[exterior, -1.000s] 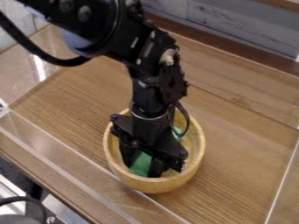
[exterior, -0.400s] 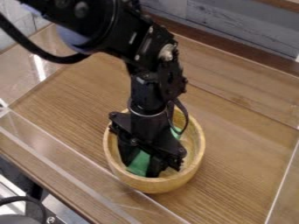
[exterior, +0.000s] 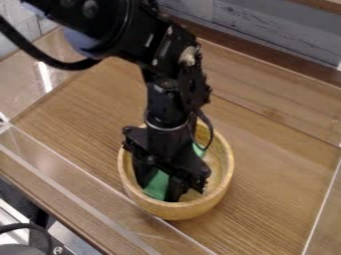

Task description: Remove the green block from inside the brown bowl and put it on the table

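Note:
The brown bowl sits on the table near its front edge. My black arm reaches straight down into it. Inside the bowl, the gripper stands with its fingers closed around the green block. Only a patch of the block's bright green shows between the black fingers, plus a sliver of green at the bowl's far inner wall. The rest of the block is hidden by the gripper.
Low clear acrylic walls run along the table's front and left edges. A grey plank wall stands behind the table. Bare tabletop lies to the left and behind the bowl.

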